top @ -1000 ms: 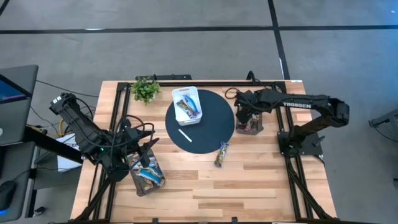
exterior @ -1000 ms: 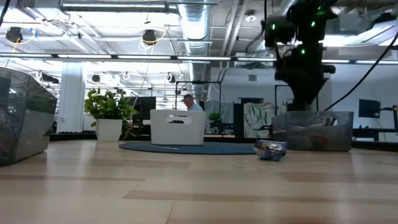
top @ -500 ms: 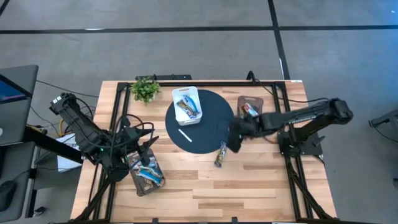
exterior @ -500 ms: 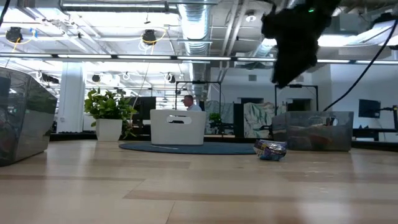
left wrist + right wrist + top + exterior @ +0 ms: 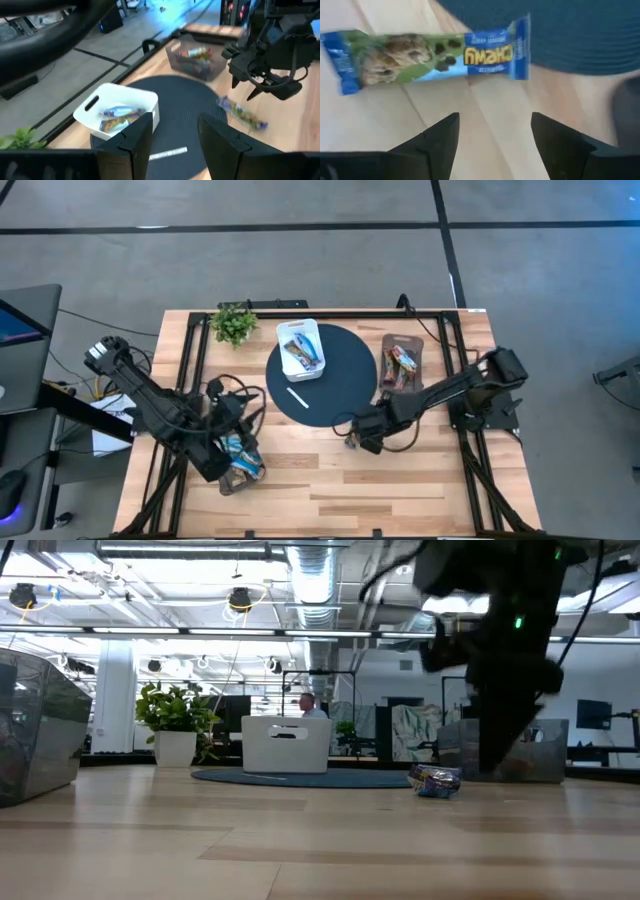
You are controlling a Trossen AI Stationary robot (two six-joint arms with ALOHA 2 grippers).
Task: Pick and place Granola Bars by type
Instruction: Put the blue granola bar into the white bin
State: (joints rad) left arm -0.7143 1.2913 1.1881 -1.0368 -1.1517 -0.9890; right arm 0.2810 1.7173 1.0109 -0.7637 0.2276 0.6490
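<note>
One loose granola bar (image 5: 427, 54), green and blue wrapped, lies flat on the wood just off the dark round mat (image 5: 580, 30); it also shows in the high view (image 5: 352, 432) and the low view (image 5: 435, 780). My right gripper (image 5: 495, 142) hovers open just above it, touching nothing. More bars lie in the white tray (image 5: 300, 348), in the far right clear bin (image 5: 402, 365) and in the near left clear bin (image 5: 238, 467). My left gripper (image 5: 175, 137) is open above that left bin.
A thin white stick (image 5: 297, 398) lies on the mat (image 5: 330, 380). A small potted plant (image 5: 233, 323) stands at the far left corner. Bare wood stretches along the near edge (image 5: 340, 490). A person shows far off in the room (image 5: 305, 705).
My right gripper has left the far right clear bin, swung toward the table's near left side and come down over the loose bar beside the mat. The left arm has shifted only slightly over its bin. The bar has stayed put.
</note>
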